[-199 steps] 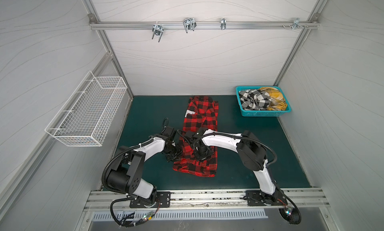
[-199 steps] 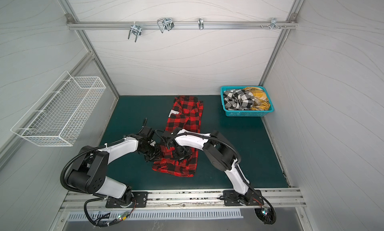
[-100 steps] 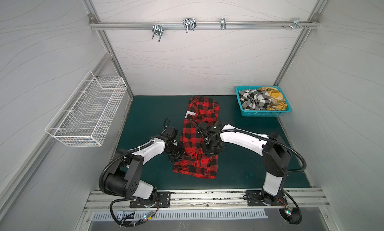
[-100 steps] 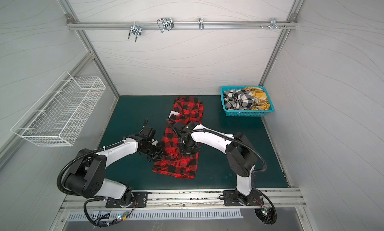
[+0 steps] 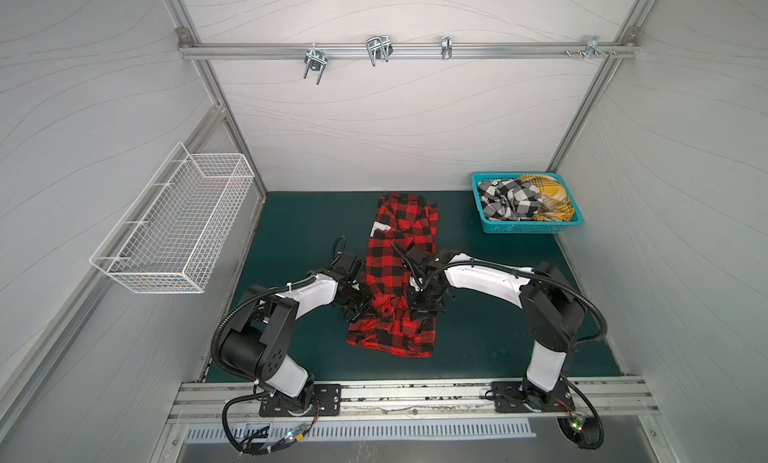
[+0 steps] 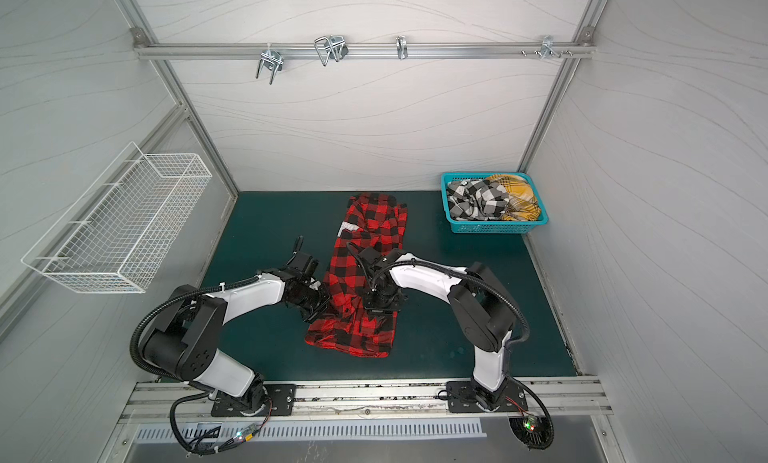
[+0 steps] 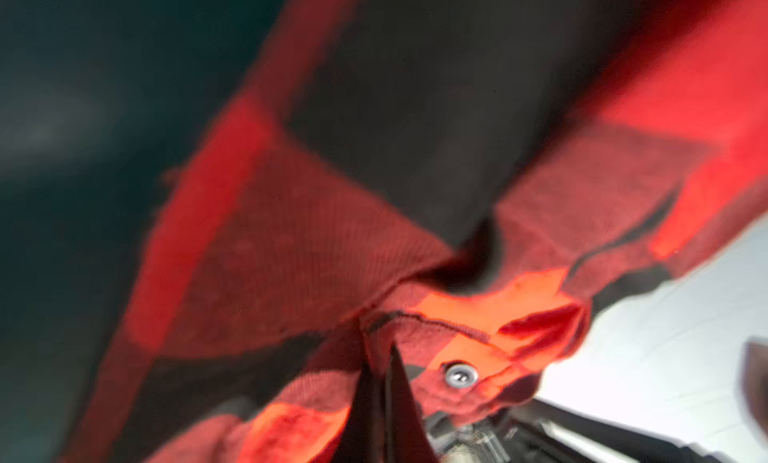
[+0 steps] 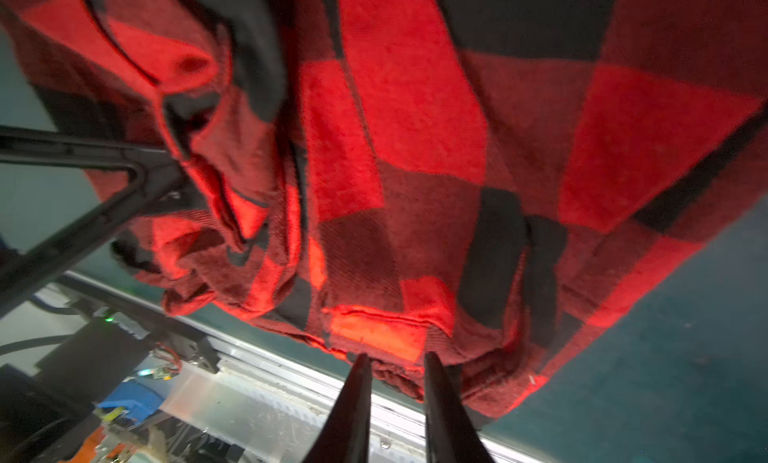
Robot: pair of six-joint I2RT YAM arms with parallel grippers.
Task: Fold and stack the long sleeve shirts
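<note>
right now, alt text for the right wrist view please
A red-and-black checked shirt fills the frame over a green mat. The right end effector, slightly open, meets its hem; the left end effector pinches its edge.

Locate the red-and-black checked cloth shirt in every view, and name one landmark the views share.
In a top view: the red-and-black checked cloth shirt lies lengthwise in the middle of the dark green mat.
In a top view: same place.
Left wrist: fills most of the picture, blurred.
Right wrist: fills most of the picture.
Shared landmark: the mat beside the shirt.
</note>
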